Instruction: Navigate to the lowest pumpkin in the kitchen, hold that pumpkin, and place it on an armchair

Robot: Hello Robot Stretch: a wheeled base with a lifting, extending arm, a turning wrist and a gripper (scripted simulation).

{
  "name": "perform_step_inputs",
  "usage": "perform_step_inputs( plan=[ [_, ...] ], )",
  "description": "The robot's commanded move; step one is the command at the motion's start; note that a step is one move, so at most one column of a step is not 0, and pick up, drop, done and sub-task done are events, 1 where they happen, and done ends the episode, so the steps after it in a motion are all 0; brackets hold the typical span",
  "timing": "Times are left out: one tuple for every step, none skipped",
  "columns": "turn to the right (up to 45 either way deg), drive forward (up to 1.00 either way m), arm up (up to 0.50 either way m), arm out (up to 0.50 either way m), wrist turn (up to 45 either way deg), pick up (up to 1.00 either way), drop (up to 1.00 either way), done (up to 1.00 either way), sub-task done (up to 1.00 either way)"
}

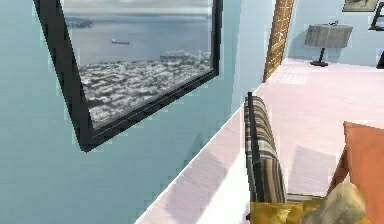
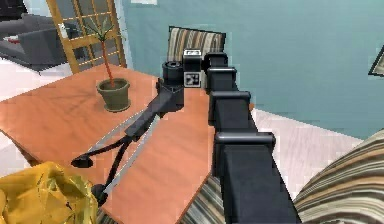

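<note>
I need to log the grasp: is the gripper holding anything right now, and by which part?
It cannot be told. The gripper shows against the wooden table, and a yellow lump sits by its far end.

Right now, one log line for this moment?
arm: out over wooden table | gripper: near yellow blob, hold unclear | potted plant: upright on table

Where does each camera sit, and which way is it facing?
Forward view: on the robot, looking ahead and down at a framed picture and a striped chair.
Arm side view: on the robot's body, looking sideways over a wooden table with a potted plant; the arm and gripper show.
Shared: likely the yellow lump at both bottom edges.
</note>
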Motion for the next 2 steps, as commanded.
perform_step_inputs(
  plan=[
    [0.0, 0.00, 0.00, -0.26, 0.0, 0.00, 0.00, 0.00, 0.00],
    [-39.0, 0.00, 0.00, 0.00, 0.0, 0.00, 0.00, 0.00, 0.00]
  ],
)
